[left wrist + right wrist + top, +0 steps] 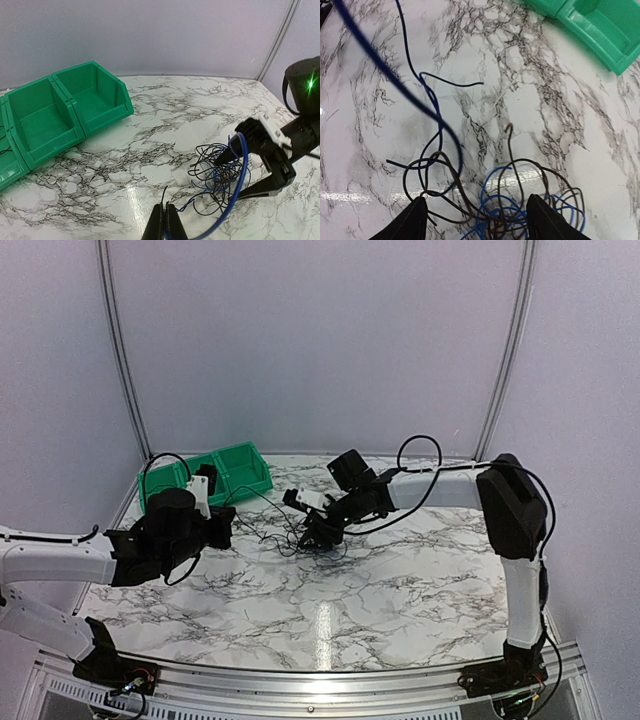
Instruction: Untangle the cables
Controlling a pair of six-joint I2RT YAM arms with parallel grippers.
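The cables [217,172] are a loose tangle of thin black and blue wires on the marble table; they also show in the top view [298,538] and the right wrist view [505,210]. My left gripper [167,222] is shut on wire ends: a black tip sticks out above its fingers, and a blue wire [239,190] arcs from it up to the right gripper. In the top view the left gripper [230,524] is left of the tangle. My right gripper [480,220] is open, low over the tangle, fingers either side; it also shows in the top view [318,533].
Green plastic bins [75,100] stand at the back left of the table [400,590]; they also show in the top view [215,478] and one corner in the right wrist view [592,25]. Thick black arm cables loop over the right arm [420,470].
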